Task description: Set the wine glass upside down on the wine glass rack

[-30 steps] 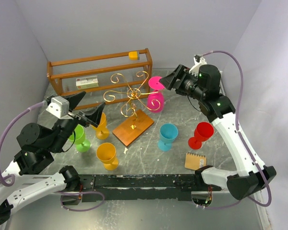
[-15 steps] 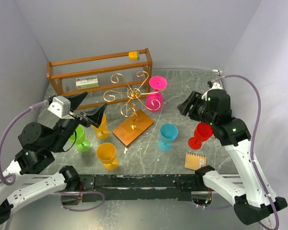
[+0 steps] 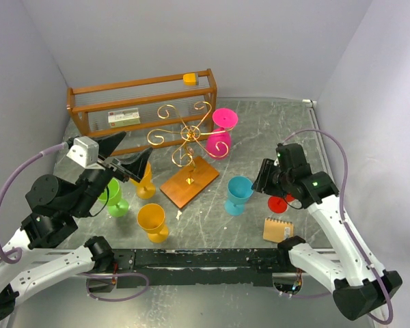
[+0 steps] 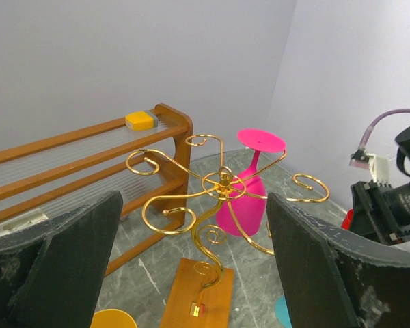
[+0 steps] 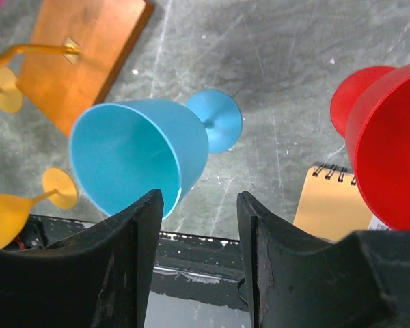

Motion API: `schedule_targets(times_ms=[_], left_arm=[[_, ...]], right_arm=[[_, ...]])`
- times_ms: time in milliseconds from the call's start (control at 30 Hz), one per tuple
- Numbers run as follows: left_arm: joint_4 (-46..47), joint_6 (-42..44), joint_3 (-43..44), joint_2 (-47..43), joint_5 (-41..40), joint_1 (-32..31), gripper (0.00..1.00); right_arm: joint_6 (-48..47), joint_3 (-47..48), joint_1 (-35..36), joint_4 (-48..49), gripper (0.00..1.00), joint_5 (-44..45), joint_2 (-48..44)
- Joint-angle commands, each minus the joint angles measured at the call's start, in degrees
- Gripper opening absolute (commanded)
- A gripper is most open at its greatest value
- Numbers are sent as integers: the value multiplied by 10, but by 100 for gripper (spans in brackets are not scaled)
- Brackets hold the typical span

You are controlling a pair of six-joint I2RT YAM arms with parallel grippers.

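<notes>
1. The grey marbled surface [image 3: 260,130] is carrying everything, and the wooden slatted shelf [image 3: 150,98] is standing along its far left, taking no part in the task
2. The wine glass rack [image 3: 189,181] is standing mid-surface on its square base with its scroll arms spreading from the post; a pink glass [image 3: 221,143] is already hanging on it, foot uppermost
3. The right hand [image 3: 263,176] is hovering just beside the blue wine glass [image 3: 239,193], on that glass's right, with fingers apart and gripping nothing; I am judging this glass to be the one it is going for
4. That glass is standing upright, stem vertical and mouth up, between the rack's base and the right hand, so the right arm is much the nearer; the rack is lying beyond the glass, leftward and farther back, and the glass will be needing turning over on the way
5. The left hand [image 3: 126,154] is hovering spread wide and empty above a yellow glass [image 3: 145,181], facing the rack
6. The right wrist view is showing what the top view is hiding: the blue bowl is sitting off toward the left finger rather than squarely in the gap, and the red glass [image 5: 389,137] is crowding the right finger
7. Only the left wrist view is showing the pink stem seeming to pass through a scroll arm
8. A spiral notepad [image 3: 278,229] is lying near the red glass
</notes>
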Motion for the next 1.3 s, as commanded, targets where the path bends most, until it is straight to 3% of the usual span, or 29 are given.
schedule_targets(times_ms=[0,233,333,733,1067,1267], left_arm=[[18,-9,-9,-11,7,0,97],[19,-15,-10,-15,11,0,97],[14,-16,-6,-14,12,0,97],[3,-14,1,6,21,0,96],[56,0,-14,24,34,0,98],[63,-58,29,76,80,0,99]], right_arm=[[-7,-29,13,19,47,6,12],[-8,-16,35,29,44,27,52],[-1,-16,48,28,38,50,62],[-13,21,68,29,0,103,102],[-2,102,83,55,0,217,60],[6,141,83,122,0,294,1]])
